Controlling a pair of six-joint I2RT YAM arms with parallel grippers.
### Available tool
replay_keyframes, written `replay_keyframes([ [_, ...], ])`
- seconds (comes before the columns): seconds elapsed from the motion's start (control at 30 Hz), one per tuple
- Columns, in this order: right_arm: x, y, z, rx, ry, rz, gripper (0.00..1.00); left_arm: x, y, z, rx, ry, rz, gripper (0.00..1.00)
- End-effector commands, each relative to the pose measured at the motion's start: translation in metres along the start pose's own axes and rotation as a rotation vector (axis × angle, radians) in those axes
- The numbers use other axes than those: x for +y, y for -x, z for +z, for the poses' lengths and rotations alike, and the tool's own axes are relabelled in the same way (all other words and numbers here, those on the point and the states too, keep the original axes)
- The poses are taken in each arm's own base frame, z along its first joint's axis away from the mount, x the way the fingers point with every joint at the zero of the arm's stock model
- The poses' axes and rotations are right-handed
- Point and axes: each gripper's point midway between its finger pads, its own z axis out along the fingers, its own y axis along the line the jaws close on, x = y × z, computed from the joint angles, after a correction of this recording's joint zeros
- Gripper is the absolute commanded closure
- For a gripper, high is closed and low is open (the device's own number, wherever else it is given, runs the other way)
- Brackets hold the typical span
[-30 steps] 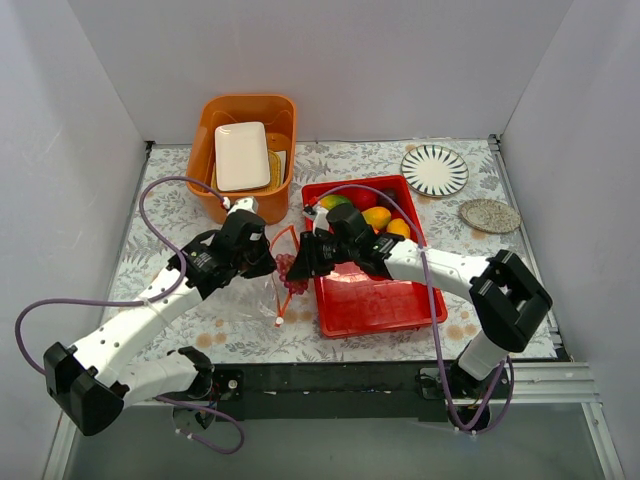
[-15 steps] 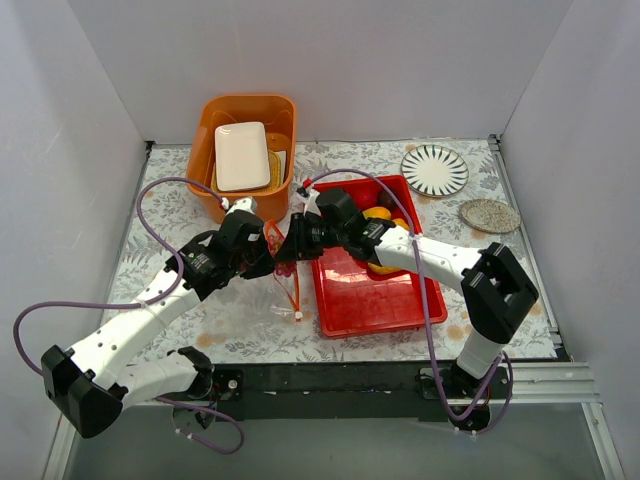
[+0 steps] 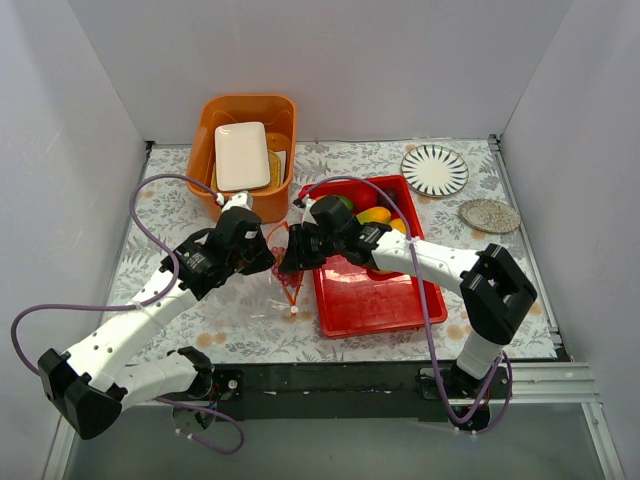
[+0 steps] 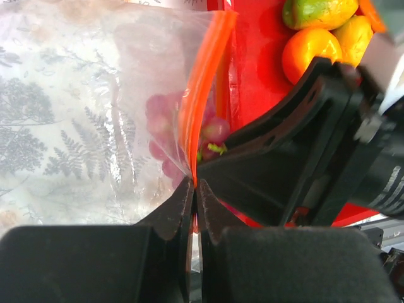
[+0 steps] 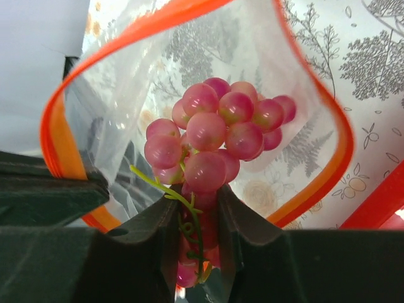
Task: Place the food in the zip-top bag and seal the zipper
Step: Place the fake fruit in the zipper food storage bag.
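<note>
Right pincer (image 5: 197, 211) clasping grape bunch (image 5: 211, 136) stem, grapes inside zip-top bag (image 5: 120, 76) mouth

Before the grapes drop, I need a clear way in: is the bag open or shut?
Open: the orange strip on the bag makes a wide loop framing the grapes.

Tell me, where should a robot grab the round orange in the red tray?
Probably across its middle, coming straight down from above. The orange is a ball, so any width fits, but the mango and a yellow fruit crowd two sides. Set one jaw on its bare side, over the red tray's open floor.
</note>
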Motion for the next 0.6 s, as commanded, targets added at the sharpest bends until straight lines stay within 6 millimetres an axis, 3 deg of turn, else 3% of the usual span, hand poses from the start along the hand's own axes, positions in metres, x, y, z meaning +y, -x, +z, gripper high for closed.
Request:
replay_keyframes([
  [0.0,0.024,0.004,-0.007,-0.022,0.022,-0.107,0.65,-0.006,0.02,-0.013,-0.072,-0.019,-0.022,1.0],
  [0.3,0.041,0.007,-0.009,-0.056,0.027,-0.209,0.29,-0.003,0.021,-0.014,-0.083,-0.013,-0.032,1.0],
  [0.5,0.028,0.024,-0.039,-0.199,-0.079,-0.216,0.26,-0.001,0.022,-0.015,-0.09,0.0,-0.032,1.0],
  [0.57,0.014,0.029,-0.055,-0.253,-0.164,-0.204,0.26,0.001,0.022,-0.016,-0.093,0.006,-0.033,1.0],
])
